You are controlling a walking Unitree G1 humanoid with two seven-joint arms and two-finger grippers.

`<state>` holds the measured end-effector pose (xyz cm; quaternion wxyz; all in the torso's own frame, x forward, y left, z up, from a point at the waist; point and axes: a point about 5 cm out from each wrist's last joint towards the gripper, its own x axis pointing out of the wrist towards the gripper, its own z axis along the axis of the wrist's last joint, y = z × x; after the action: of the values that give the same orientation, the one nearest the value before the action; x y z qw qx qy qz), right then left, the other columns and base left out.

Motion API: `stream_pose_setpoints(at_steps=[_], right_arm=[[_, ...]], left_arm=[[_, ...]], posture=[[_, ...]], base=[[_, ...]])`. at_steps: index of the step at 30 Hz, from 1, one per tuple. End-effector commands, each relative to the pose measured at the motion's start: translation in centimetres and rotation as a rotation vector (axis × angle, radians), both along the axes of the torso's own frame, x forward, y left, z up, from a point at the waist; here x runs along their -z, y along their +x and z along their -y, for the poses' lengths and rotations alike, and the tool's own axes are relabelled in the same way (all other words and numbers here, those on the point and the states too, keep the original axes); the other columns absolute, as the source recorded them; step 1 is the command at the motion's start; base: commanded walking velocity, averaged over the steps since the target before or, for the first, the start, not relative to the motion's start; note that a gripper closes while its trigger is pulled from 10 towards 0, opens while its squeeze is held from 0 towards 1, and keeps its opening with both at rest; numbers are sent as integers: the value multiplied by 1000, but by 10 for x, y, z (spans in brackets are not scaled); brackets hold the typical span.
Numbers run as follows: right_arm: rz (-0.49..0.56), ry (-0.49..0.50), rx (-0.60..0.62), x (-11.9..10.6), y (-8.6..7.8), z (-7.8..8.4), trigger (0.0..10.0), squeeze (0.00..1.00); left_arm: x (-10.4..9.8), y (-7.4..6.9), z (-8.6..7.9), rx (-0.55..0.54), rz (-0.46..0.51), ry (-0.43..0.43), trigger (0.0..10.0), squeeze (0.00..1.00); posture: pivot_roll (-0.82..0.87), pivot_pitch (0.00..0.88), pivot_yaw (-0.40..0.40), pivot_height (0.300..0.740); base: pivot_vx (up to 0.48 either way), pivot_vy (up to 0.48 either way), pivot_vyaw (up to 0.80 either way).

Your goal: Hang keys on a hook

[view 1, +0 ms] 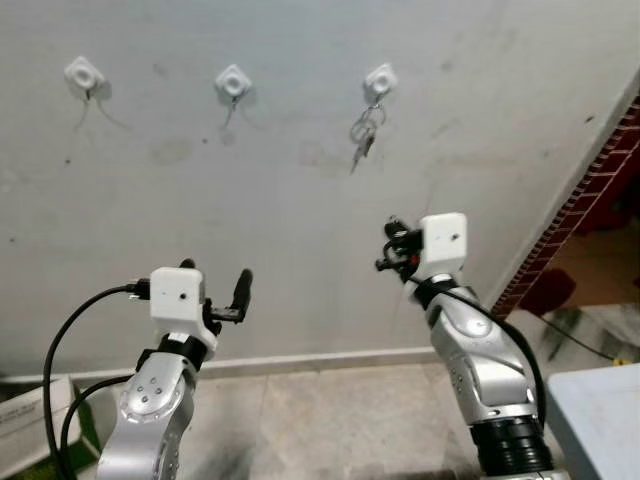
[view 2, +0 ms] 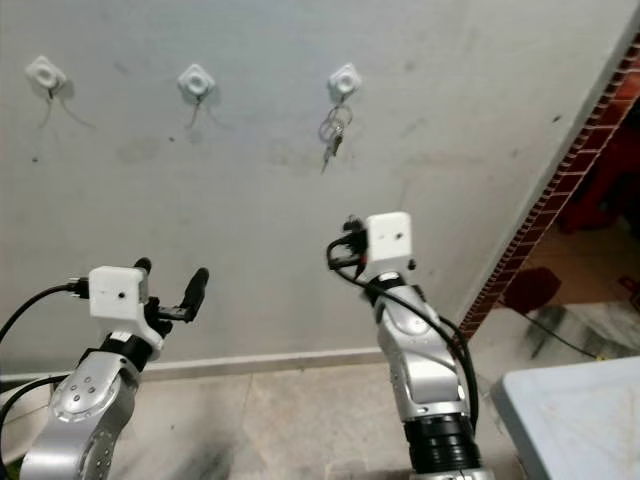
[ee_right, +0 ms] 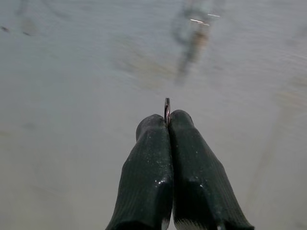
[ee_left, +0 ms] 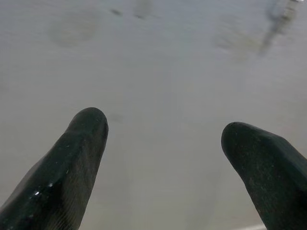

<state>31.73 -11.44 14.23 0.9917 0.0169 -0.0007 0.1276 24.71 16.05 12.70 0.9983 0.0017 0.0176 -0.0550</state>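
A: Up on the wall we log three white square-backed hooks in a row: left hook, middle hook, right hook. The keys hang from the right hook, a metal ring with a key dangling at a slant below it, lying against the plaster.

B: Wall finish?

A: Pale grey, matte, with smudges and a few dark specks. Thin marks trail below the left and middle hooks. A light skirting strip runs where the wall meets the tiled floor.

B: Room to move, edges?

A: To the right we see the wall end at a slanted red brick edge, with an opening beyond it. A pale blue-grey flat surface cuts into the lower right corner, just beside the right arm. A white box sits low on the left. Between the arms and the hooks the wall face is bare.

B: Grippers?

A: The left gripper is raised toward the wall, well below the hooks, fingers spread wide apart with nothing between them; the left wrist view shows the two rounded black fingertips with a gap. The right gripper is pointed at the wall below the keys, fingers pressed together; a thin sliver of metal pokes out at the tips. We cannot tell what it is.
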Motion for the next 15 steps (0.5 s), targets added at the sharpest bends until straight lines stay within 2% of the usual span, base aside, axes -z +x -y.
stream_pose_setpoints(at_steps=[1,12,15], right_arm=[[23,4,-33,-6,1,-9,10000,0],[26,1,-30,-5,2,-8,10000,0],[27,2,-31,-5,2,-9,10000,0]], left_arm=[[0,-1,-7,-22,-2,16,10000,0],[1,-1,-5,-7,-4,18,10000,0],[0,-2,-1,8,3,2,10000,0]], posture=[[192,0,-34,740],[198,0,-34,740],[201,0,-34,740]], base=[[292,379,0],[310,366,0],[240,208,0]])
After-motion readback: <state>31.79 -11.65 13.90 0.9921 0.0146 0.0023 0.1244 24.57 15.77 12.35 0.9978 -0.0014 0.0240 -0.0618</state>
